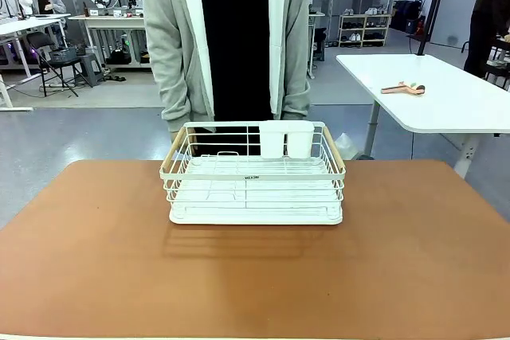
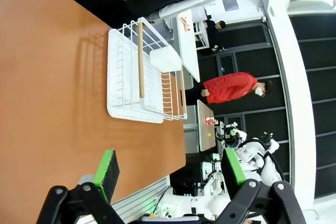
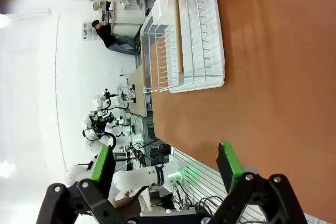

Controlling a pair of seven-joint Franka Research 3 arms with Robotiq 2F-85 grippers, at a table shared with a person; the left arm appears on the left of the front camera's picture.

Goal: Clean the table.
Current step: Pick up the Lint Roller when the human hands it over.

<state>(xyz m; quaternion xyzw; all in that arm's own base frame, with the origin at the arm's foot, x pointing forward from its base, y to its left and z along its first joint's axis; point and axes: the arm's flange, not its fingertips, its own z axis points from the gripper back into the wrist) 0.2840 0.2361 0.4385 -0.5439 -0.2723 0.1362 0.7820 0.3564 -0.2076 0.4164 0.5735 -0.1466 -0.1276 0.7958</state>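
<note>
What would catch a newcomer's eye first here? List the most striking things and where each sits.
The white wire rack stands out first, at the far middle of the reddish-brown table, with a white holder at its far side. Right behind it stands a person in a grey cardigan over black. In the wrist views the left gripper and the right gripper hang open near the table's edge.

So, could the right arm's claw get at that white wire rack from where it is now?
Probably yes. The right claw stands open, and only bare table lies between it and the white wire rack; nothing seems to stand in the way.
</note>
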